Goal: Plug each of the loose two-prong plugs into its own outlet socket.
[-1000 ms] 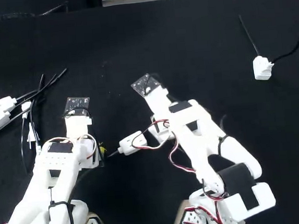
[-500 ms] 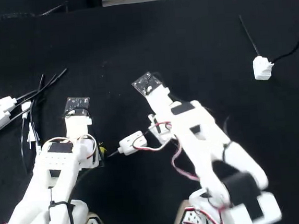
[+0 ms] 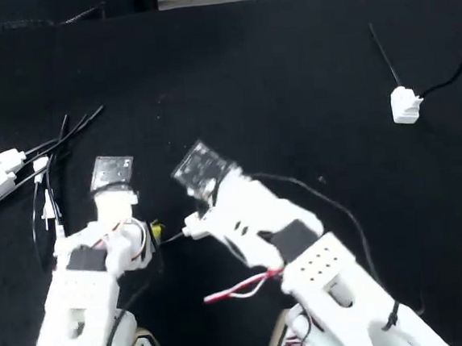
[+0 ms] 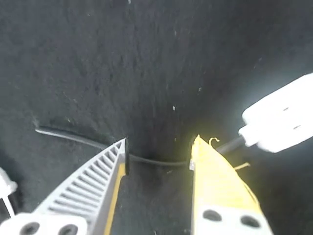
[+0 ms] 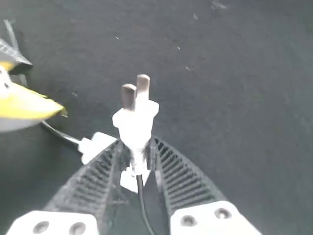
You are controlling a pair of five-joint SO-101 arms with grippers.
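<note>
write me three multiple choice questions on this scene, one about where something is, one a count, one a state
1. Where does the thin black cable lie, relative to the left gripper?
A) across the gap between its fingers
B) wound round one finger
C) well off to one side of it

2. How many prongs stick out of the plug?
A) one
B) three
C) two

3. What state is the right gripper in?
A) wide open over bare cloth
B) shut on the plug
C) shut with nothing in it

Answers:
1. A, the left wrist view shows the cable running from one fingertip to the other.
2. C, the right wrist view shows two prongs side by side.
3. B, both fingers press the plug's white body.
</note>
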